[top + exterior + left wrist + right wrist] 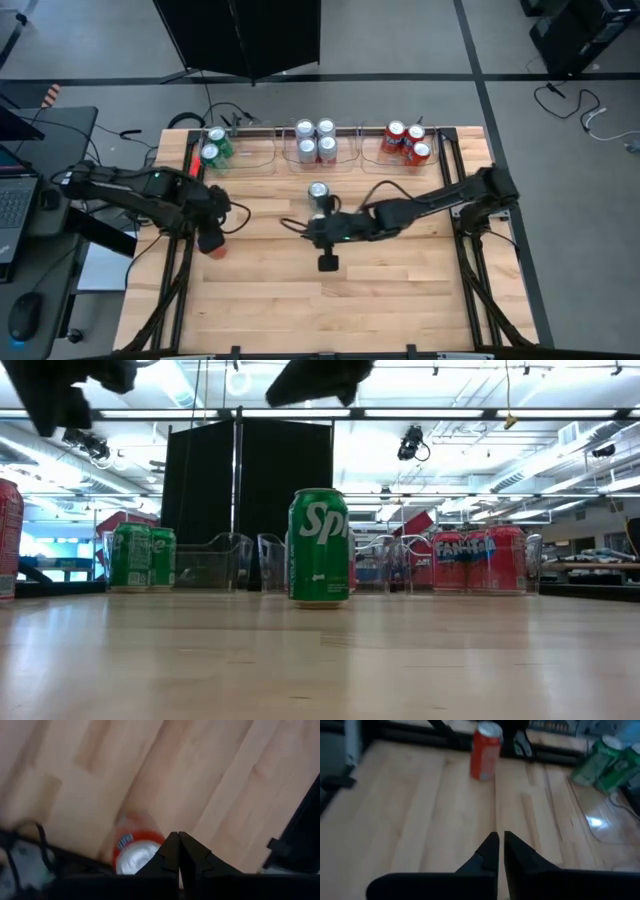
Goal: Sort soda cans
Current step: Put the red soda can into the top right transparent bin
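A green soda can (318,192) (319,547) stands upright on its base at mid-table. A red soda can (216,249) (134,851) (486,750) stands upright near the table's left side. My left gripper (212,230) (178,840) hangs shut just above the red can, pointing steeply down, and is clear of it. My right gripper (300,228) (498,840) is shut on nothing. It hangs above the table just on the near side of the green can and points toward the table's left.
Three clear trays line the far edge: the left one (240,155) holds two green cans, the middle one (316,160) several silver cans, the right one (385,158) red cans. Black frame rails (470,260) run along both table sides. The near half is bare wood.
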